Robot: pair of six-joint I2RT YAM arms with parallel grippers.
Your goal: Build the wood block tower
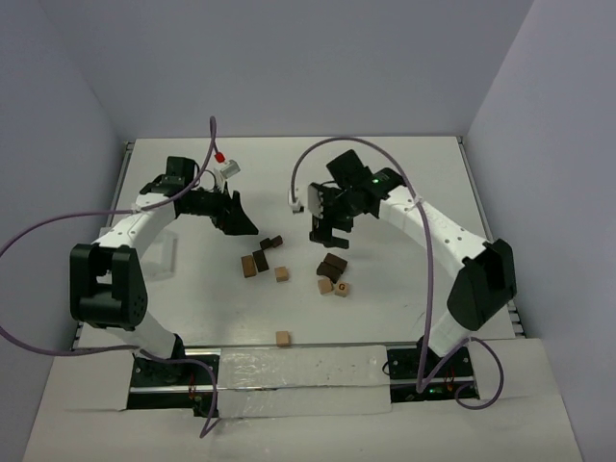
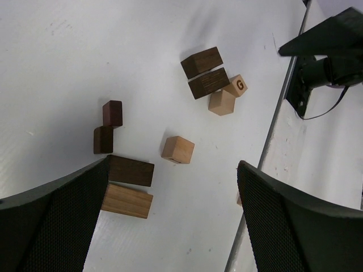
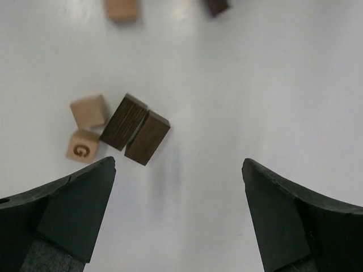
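Observation:
The wood blocks lie loose in two clusters, none stacked. In the left cluster are two small dark blocks [image 2: 112, 113], a long dark block [image 2: 130, 170], a long tan block [image 2: 126, 200] and a tan cube [image 2: 177, 149]. The right cluster holds two long dark blocks [image 3: 123, 122] side by side, a plain tan cube [image 3: 88, 110] and a tan cube marked G [image 3: 83, 145]. One tan block [image 1: 282, 338] lies alone near the front. My left gripper [image 1: 241, 223] hovers open just behind the left cluster. My right gripper [image 1: 325, 236] hangs open and empty behind the right cluster.
A small white and red part [image 1: 226, 164] sits on top of my left gripper at the end of a purple cable. The table's raised edge [image 2: 272, 130] runs along the right of the left wrist view. A white strip [image 1: 298, 371] covers the front between the arm bases.

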